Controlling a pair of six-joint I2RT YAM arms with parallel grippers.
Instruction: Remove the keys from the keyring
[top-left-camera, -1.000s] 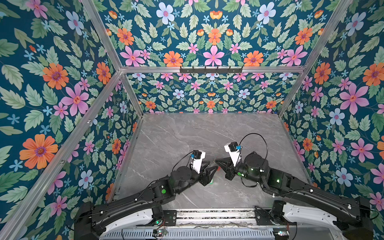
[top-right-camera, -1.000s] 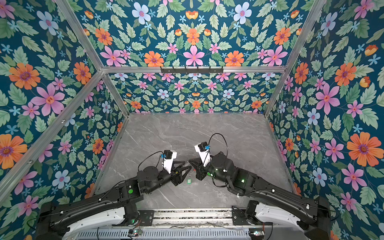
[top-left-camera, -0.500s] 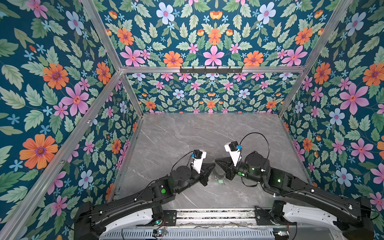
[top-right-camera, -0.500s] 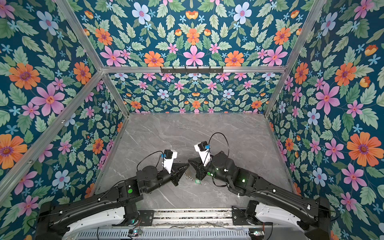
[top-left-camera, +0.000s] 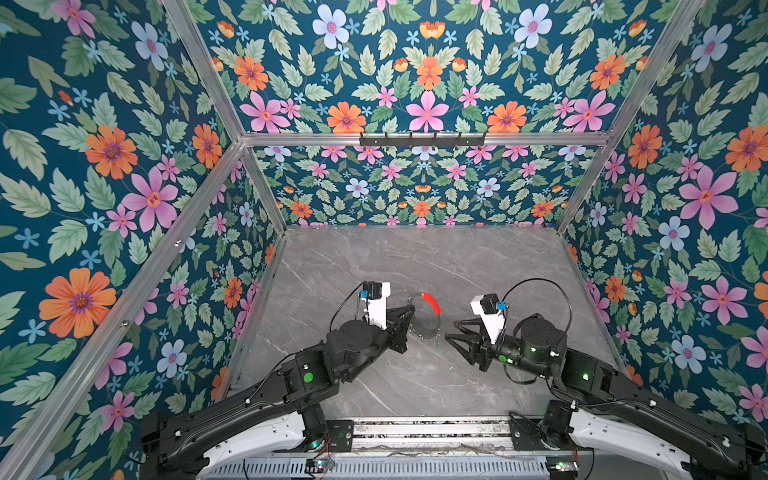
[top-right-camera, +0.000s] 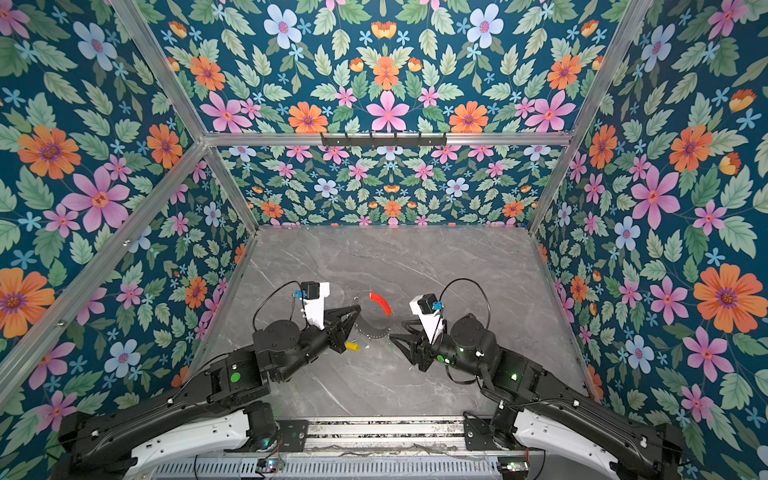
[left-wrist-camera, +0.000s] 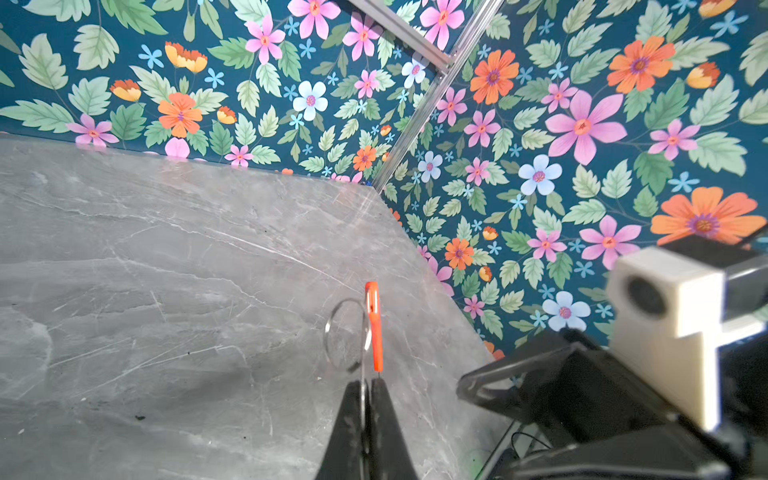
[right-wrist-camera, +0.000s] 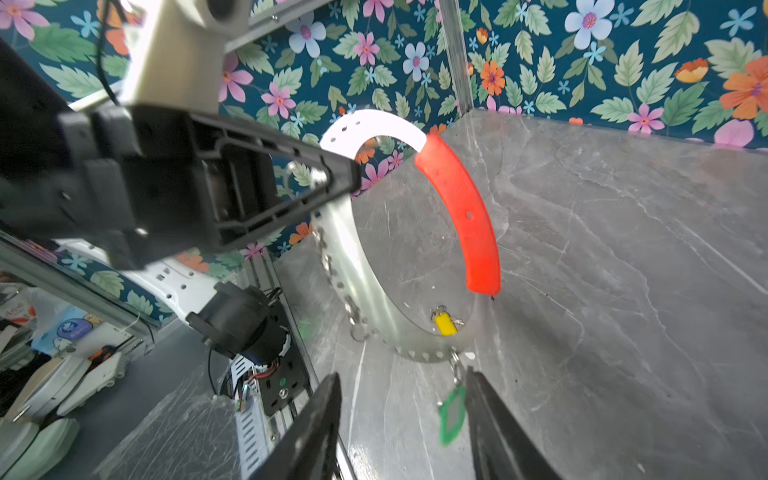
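Two keys: green key (right-wrist-camera: 452, 411) dangles off the keyring (right-wrist-camera: 357, 274) between the released right fingers (right-wrist-camera: 494, 419). Yellow key (right-wrist-camera: 445, 324) sits low behind it, attachment unclear. Left fingers (left-wrist-camera: 345, 415) are clenched on the keyring, upright over the desk (right-wrist-camera: 623, 291). Tags look light and slick; I'd pinch the flat faces.

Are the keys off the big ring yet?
Partly. The yellow key tag looks already off, lying on the table. The left end effector is shut on the keyring, holding it upright. The green key tag sits blurred between the fingers of the open right end effector; whether it is still hooked, I cannot tell.
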